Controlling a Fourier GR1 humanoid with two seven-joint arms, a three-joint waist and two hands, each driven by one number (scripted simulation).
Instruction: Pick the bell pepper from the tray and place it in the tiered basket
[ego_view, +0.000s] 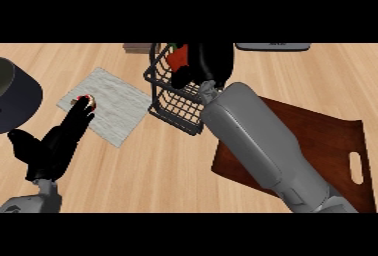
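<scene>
Bell pepper (177, 56): red, glossy, mostly hidden, sitting inside the black wire tiered basket (171, 105). Right hand (210, 62) is curling round it over the basket. Left hand (55, 142) is resting left of the basket, fingers straight. Brown tray (325, 140) is lying right of the basket.

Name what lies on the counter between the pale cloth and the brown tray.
In the head view, the black wire basket stands between the cloth and the tray, with bare wooden counter below it.

a kitchen: wooden worktop (148, 170) carrying a wire tiered basket (173, 102), brown tray (325, 145) and cloth (111, 102).
</scene>
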